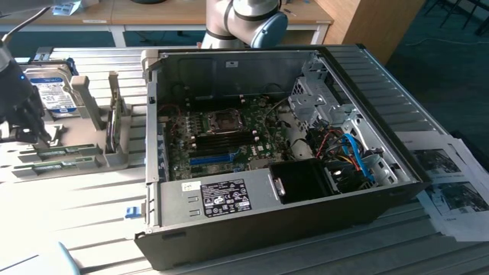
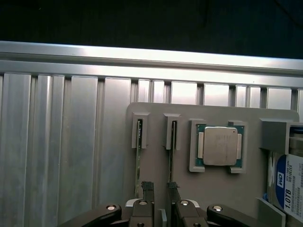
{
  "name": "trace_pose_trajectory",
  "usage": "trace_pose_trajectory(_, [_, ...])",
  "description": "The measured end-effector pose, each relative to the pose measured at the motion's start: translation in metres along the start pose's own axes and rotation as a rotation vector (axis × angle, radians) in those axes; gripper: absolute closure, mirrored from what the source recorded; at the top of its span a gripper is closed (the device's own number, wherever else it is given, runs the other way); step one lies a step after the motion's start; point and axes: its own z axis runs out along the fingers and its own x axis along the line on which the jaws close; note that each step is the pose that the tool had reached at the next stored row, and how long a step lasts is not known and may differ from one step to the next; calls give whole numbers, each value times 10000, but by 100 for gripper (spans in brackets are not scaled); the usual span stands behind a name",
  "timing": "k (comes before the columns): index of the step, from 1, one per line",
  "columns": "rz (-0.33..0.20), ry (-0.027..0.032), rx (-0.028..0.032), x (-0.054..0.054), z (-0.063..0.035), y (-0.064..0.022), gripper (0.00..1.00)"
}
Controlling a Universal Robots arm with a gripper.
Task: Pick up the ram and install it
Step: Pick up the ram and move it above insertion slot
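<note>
Ribbed metal table (image 1: pixel 77 200), teal floor (image 1: pixel 450 51) beyond; spread fingers (image 2: pixel 147 188) hover, seemingly empty, beside the ram (image 2: pixel 170 158).

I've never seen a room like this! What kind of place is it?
Probably a robot lab for building computers: a robot arm stands behind an open computer case, and a grey tray beside it holds a hard drive and ram sticks.

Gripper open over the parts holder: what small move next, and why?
Probably a slight sideways shift: the open gripper hangs over the grey holder holding nothing, and the nearest ram looks lined up with one fingertip, not centred between them.
</note>
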Motion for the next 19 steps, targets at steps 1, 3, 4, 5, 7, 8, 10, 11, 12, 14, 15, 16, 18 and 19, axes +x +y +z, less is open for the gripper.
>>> trace_pose_trajectory(1, [0,0,0,9,0,0,75])
trace_pose_trajectory(3, [1,0,0,29,-1,1,75])
trace_pose_trajectory(4, [0,0,0,40,-1,1,75])
trace_pose_trajectory(5, [0,0,0,50,-1,1,75])
trace_pose_trajectory(7, [0,0,-1,73,-2,2,75])
trace_pose_trajectory(8, [1,0,0,84,-2,2,75])
trace_pose_trajectory(10, [0,0,0,106,-3,3,75])
trace_pose_trajectory(11, [0,0,0,117,-3,3,75])
trace_pose_trajectory(12, [0,0,0,126,-3,3,75])
trace_pose_trajectory(14, [0,0,-1,142,-4,4,75])
trace_pose_trajectory(15, [0,1,-1,143,-4,3,75])
trace_pose_trajectory(16, [1,0,0,143,-4,4,75])
trace_pose_trajectory(18, [1,0,0,143,-4,4,75])
trace_pose_trajectory(19, [1,0,0,144,-4,4,75])
